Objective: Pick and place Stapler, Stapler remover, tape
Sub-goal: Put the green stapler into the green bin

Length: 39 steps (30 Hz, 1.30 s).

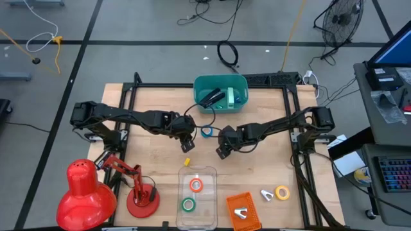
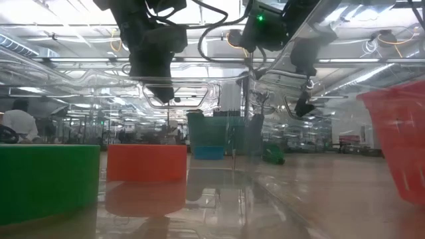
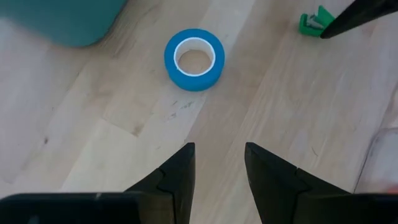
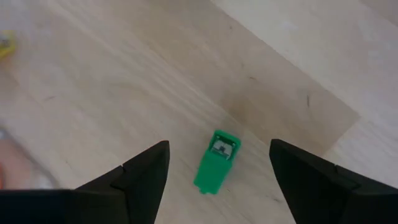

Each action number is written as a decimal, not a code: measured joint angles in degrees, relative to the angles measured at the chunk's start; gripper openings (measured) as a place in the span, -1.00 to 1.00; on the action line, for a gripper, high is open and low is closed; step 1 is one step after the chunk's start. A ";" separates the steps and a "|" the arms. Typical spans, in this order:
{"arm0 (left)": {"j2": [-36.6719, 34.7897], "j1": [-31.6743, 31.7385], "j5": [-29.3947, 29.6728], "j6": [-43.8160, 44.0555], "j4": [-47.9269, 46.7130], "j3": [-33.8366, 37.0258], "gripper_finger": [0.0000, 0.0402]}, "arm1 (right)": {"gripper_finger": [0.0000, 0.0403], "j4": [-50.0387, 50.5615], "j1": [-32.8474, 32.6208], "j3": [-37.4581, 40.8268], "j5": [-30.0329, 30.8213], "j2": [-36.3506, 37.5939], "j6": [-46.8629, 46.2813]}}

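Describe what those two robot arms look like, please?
Both arms are black and jointed, with black cables looping along them. Each ends in an end effector with two dark, tapered, wedge-shaped fingers: the left end effector, the right end effector. A small green light glows near one wrist.

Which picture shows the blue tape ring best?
The left wrist view: the blue tape lies whole and close, hollow core showing. The high view shows it small between the arms. The low view shows it far off; the right wrist view misses it.
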<state>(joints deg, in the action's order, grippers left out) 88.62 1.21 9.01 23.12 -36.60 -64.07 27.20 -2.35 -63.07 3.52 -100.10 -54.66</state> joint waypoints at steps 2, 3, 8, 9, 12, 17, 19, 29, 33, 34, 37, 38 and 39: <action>0.00 0.00 -0.02 -0.98 -0.10 0.00 -0.30 | 0.33 0.77 0.00 0.02 -0.21 -0.56 -1.77; 0.00 0.00 -0.02 -1.43 -0.08 0.00 -0.30 | 0.30 1.88 0.00 0.08 -0.55 -0.57 -2.60; 0.00 0.07 -0.04 -2.02 0.09 0.00 -0.30 | 0.12 1.99 -0.55 0.05 -0.07 -0.45 -3.56; 0.00 0.11 -0.09 -2.01 0.13 0.00 -0.30 | 0.07 2.01 -0.57 0.07 -0.39 -0.45 -4.21; 0.00 0.11 -0.48 -1.94 0.09 0.00 -0.30 | -0.10 1.75 -0.69 0.07 -0.62 -0.45 -4.74; 0.00 0.11 -0.44 -2.96 0.00 0.00 -0.30 | -0.46 1.64 -0.76 0.07 -0.60 -0.45 -5.95; 0.00 0.11 -0.45 -2.92 0.00 0.00 -0.30 | -0.61 1.15 -0.76 0.07 -0.58 -0.45 -6.15; -0.02 -0.60 -0.51 -2.33 -0.17 0.00 -0.30 | -0.91 -2.33 -0.67 -1.81 -2.34 -0.29 -3.95; -0.02 -0.91 -0.52 -2.15 -0.17 0.00 -0.30 | -0.91 -2.13 -0.37 -4.65 -2.41 1.48 -1.48; -0.02 -0.92 -0.52 -2.15 -0.19 0.00 -0.30 | -0.91 -1.58 -0.23 -5.30 -1.77 1.97 -1.13; -0.07 -0.94 -0.54 -2.11 -0.28 0.00 -0.30 | -0.91 4.17 0.49 -7.63 -0.34 3.55 -1.09; -0.07 -0.98 -0.55 -2.10 -0.46 0.00 -0.30 | -0.91 5.99 0.69 -8.17 -0.35 4.11 -0.92; -0.07 -1.06 -0.56 -2.09 -0.59 0.00 -0.30 | -0.90 7.49 0.91 -8.37 -0.56 4.49 -0.23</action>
<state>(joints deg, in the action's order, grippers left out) 88.55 0.16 8.45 21.04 -37.20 -64.07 34.69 -1.44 -71.44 2.96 -95.61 -54.88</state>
